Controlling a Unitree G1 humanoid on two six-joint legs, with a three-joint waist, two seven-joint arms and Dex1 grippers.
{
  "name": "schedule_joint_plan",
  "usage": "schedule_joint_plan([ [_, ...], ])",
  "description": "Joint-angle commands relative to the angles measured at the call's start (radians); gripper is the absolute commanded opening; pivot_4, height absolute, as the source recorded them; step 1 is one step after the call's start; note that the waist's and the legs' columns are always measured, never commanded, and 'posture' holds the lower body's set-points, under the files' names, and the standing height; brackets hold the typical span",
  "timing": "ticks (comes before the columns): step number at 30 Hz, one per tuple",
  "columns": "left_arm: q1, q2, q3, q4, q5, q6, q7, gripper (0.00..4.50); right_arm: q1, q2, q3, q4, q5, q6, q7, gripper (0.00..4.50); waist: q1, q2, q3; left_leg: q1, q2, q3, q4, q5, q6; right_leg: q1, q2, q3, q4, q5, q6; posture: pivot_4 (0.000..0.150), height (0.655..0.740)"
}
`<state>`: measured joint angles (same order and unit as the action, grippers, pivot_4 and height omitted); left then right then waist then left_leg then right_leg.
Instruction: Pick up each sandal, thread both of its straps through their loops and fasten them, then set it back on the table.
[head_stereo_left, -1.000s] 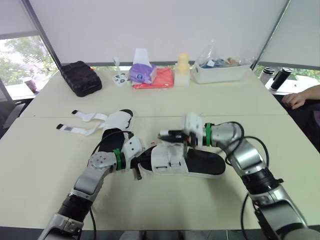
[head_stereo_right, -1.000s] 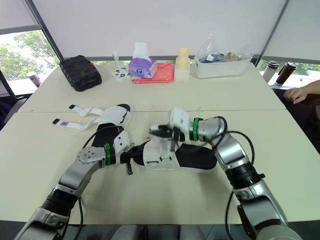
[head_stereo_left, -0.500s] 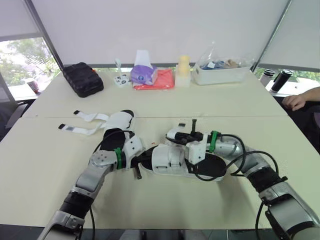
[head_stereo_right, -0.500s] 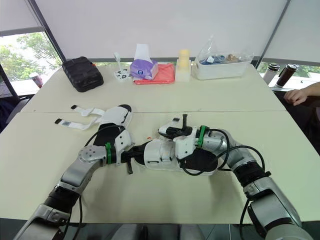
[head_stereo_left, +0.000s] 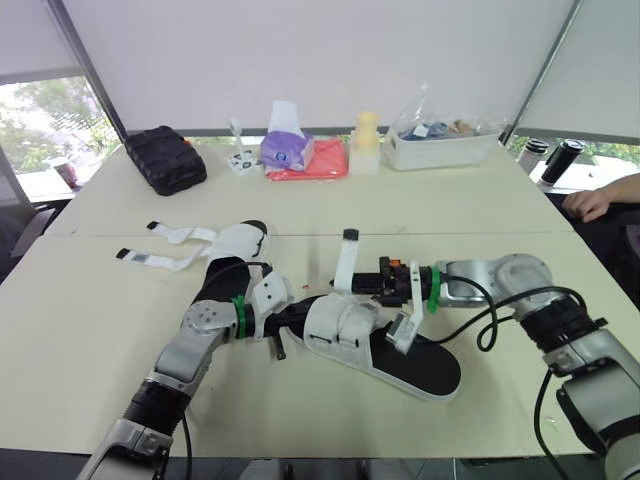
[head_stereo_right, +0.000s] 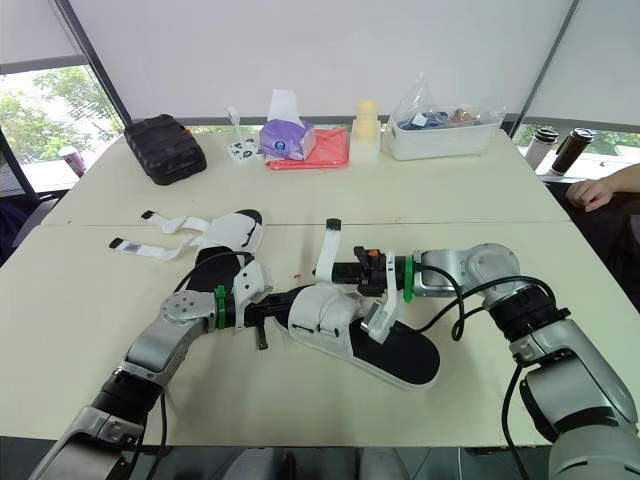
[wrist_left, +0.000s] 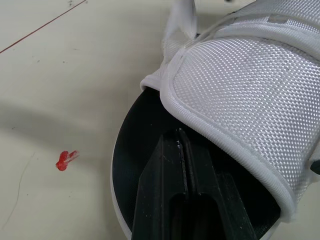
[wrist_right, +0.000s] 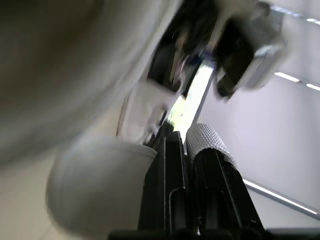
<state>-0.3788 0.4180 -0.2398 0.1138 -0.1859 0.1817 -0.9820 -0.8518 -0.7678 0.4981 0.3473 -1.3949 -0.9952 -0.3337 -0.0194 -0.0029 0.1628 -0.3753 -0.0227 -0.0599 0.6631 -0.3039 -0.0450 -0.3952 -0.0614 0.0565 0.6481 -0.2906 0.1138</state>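
near sandal (head_stereo_left: 400, 352) is held at the middle of the table (head_stereo_left: 480, 210), its toe end clamped in the left jaws. the right jaws are seen together, judged pinched on one strap (head_stereo_left: 346, 262) that is pulled upright, while the second strap (head_stereo_left: 405, 328) hangs loose over the footbed. neither strap is judged fastened; the far sandal (head_stereo_left: 238, 240) is left lying with both straps spread open, so most of the task is judged outstanding.

Bare table (head_stereo_left: 330, 415) free at 6 and 9 o'clock of the held sandal (head_stereo_left: 345, 325), second sandal (head_stereo_left: 238, 240) and its loose straps (head_stereo_left: 165, 262) blocking 10, black pouch (head_stereo_left: 165, 158), tissue pack (head_stereo_left: 285, 148), plastic bin (head_stereo_left: 440, 145) lining 12, person's hand (head_stereo_left: 590, 200) at 2.
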Motion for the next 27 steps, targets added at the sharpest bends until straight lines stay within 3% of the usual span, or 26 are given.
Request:
schedule_joint_plan([
  [1, 0.032, 0.0, -0.037, 0.026, 0.019, 0.04, -0.011, 0.0, -0.064, -0.035, 0.05, 0.007, -0.09, 0.079, -0.151, 0.05, 0.001, 0.0, 0.0, 0.0, 0.0, 0.0, 0.0, 0.0, 0.0, 0.0, 0.0, 0.0, 0.0, 0.0, 0.0, 0.15, 0.74],
  [9, 0.03, -0.006, -0.026, 0.018, 0.005, 0.064, -0.01, 0.0, -0.186, -0.088, 0.154, 0.022, -0.203, 0.183, -0.474, 0.05, 0.0, 0.0, 0.0, -0.001, 0.0, 0.0, 0.0, 0.001, -0.001, -0.001, -0.001, 0.0, 0.0, 0.0, 0.0, 0.15, 0.74],
  [16, 0.033, -0.01, -0.025, 0.009, -0.005, 0.079, -0.009, 0.0, -0.244, -0.096, 0.215, 0.055, -0.203, 0.192, -0.514, 0.05, 0.0, 0.0, 0.0, -0.002, 0.0, 0.0, 0.0, 0.001, -0.002, -0.002, 0.0, 0.0, 0.0, 0.0, 0.0, 0.15, 0.74],
  [20, 0.033, -0.015, -0.02, 0.004, -0.008, 0.09, -0.008, 0.0, -0.225, -0.1, 0.215, 0.074, -0.14, 0.158, -0.466, 1.48, -0.002, 0.0, 0.0, -0.003, 0.0, 0.001, 0.0, 0.001, -0.002, -0.003, 0.0, 0.0, 0.0, 0.0, 0.0, 0.15, 0.74],
  [24, 0.037, -0.016, -0.014, 0.003, -0.009, 0.096, -0.005, 0.0, -0.193, -0.102, 0.193, 0.123, 0.05, 0.016, -0.361, 3.56, -0.007, 0.0, 0.0, -0.001, 0.0, 0.001, 0.0, -0.001, 0.003, -0.001, 0.0, 0.0, 0.0, 0.0, 0.0, 0.15, 0.74],
  [27, 0.043, -0.016, -0.012, 0.001, -0.009, 0.098, -0.005, 0.0, -0.166, -0.112, 0.16, 0.121, 0.165, -0.05, -0.294, 3.56, -0.013, 0.0, 0.0, 0.0, 0.0, 0.0, 0.0, -0.002, 0.004, 0.001, 0.0, 0.0, -0.001, 0.0, 0.0, 0.15, 0.74],
])
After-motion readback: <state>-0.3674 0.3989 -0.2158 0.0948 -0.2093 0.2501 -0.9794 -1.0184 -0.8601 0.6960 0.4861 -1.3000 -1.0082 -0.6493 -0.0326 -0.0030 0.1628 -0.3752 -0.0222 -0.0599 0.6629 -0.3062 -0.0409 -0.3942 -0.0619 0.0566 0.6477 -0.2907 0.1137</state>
